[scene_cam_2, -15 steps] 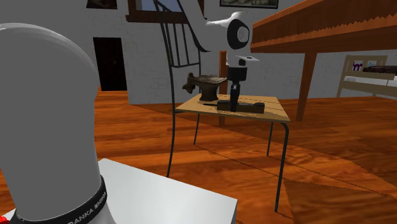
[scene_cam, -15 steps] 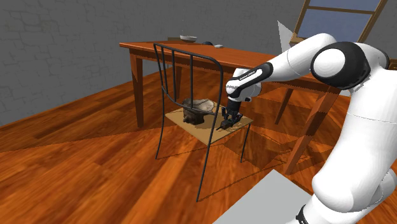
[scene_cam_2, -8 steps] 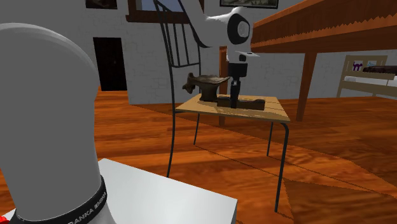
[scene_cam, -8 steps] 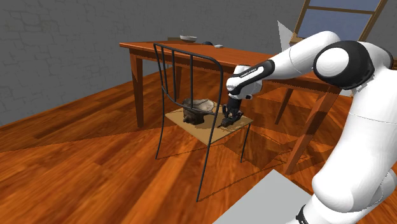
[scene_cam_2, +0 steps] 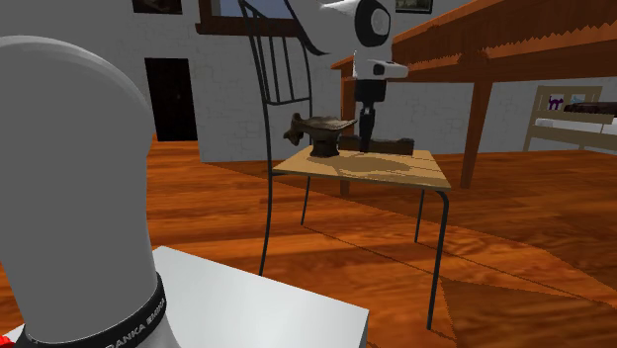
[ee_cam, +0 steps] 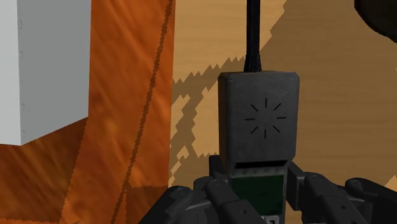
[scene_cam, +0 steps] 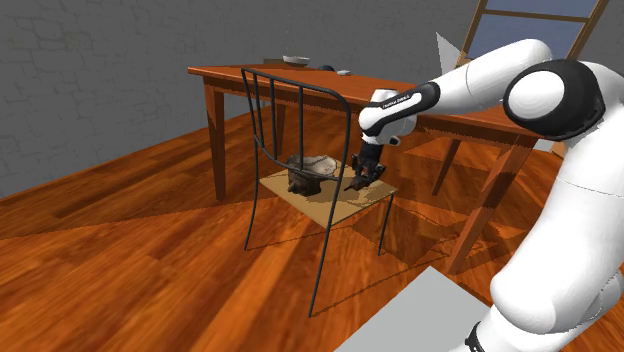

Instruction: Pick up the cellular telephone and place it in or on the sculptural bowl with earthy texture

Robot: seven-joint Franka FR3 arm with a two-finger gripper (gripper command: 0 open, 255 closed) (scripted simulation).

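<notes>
A dark, blocky cellular telephone (ee_cam: 257,127) with a long antenna is clasped at its lower end between my gripper's (ee_cam: 257,194) fingers (ee_cam: 219,191). In the second exterior view the telephone (scene_cam_2: 391,145) hangs level, just above the chair's pale wooden seat (scene_cam_2: 396,170), with the gripper (scene_cam_2: 364,136) upright over it. The dark, rough sculptural bowl (scene_cam_2: 324,131) stands on the same seat, close beside the gripper on that view's left. From the shoulder camera the bowl (scene_cam: 308,172) sits to the left of the gripper (scene_cam: 361,181).
The chair's thin wire back (scene_cam: 290,100) rises beside the bowl. Behind it stands a wooden table (scene_cam: 300,78) carrying a few small items, and its top (scene_cam_2: 494,40) overhangs near the arm. My grey stand (scene_cam: 420,320) is at lower right. Wooden floor surrounds the chair.
The gripper has risen with the telephone, which lay on the seat a second ago and now hangs a little above it. The bowl has not moved.
</notes>
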